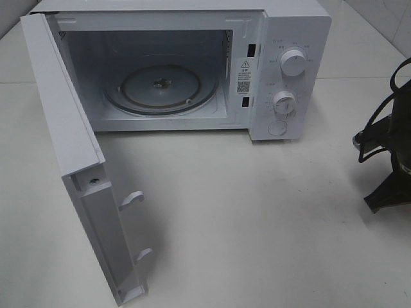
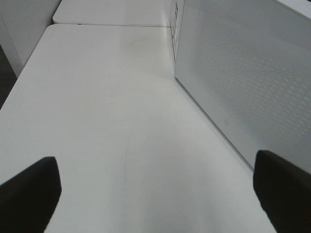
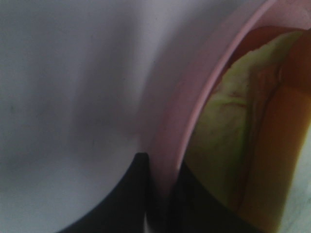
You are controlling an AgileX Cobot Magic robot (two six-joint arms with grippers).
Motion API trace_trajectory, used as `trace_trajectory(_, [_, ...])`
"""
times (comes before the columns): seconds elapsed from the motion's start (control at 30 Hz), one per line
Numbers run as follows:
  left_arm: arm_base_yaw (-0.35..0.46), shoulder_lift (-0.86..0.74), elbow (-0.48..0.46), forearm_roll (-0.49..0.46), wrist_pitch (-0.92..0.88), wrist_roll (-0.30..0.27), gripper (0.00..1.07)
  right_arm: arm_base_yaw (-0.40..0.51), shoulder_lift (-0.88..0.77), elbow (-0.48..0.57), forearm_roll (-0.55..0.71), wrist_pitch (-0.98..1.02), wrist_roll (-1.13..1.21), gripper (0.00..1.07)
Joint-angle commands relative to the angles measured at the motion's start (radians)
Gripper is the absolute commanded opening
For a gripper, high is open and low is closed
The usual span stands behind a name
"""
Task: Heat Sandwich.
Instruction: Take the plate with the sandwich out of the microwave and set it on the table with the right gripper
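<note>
White table; sandwich [image 3: 228, 131] beside right end effector [image 3: 158, 194].

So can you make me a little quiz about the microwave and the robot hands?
1. True or false: the microwave door is shut.
2. What is the right hand pinching? A) a dial B) the pink dish rim C) nothing
3. Fill in: the glass turntable has ___ on it.

Key: 1 false, it stands wide open. 2 B, with the sandwich in the dish. 3 nothing.
</note>
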Motion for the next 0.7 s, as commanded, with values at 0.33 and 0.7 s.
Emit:
trace_trajectory(0.33, [0.001, -0.029, 0.003, -0.005, -0.008, 0.002, 1.04, -0.005, 0.084, -0.004, -0.089, -0.018, 0.084, 0.02])
trace_trajectory(0.7, [0.001, -0.029, 0.003, -0.005, -0.008, 0.002, 1.04, -0.005, 0.091, -0.003, -0.084, -0.036, 0.093, 0.04])
